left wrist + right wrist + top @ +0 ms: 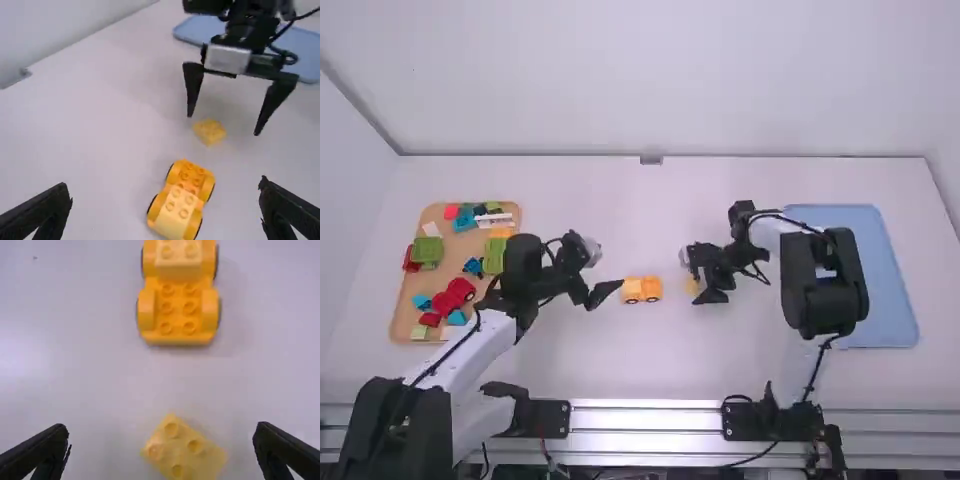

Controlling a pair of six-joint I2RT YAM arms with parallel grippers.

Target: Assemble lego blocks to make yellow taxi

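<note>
My right pincer is open over the loose yellow block, mid-desk, near the yellow car. Picking-up time, I think: turn, pinch it, then press it on.

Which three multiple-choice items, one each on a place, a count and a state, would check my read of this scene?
1. Where is the loose yellow block?
A) on the blue tray
B) on top of the wheeled base
C) on the table near the right gripper

2. How many studs does the loose yellow block have?
A) four
B) two
C) six

3. How are the left gripper's fingers?
A) shut on the wheeled base
B) open
C) shut on nothing

1 C: the left wrist view shows it there.
2 A: the right wrist view shows two rows of two.
3 B: they stand wide apart in the left wrist view.
</note>
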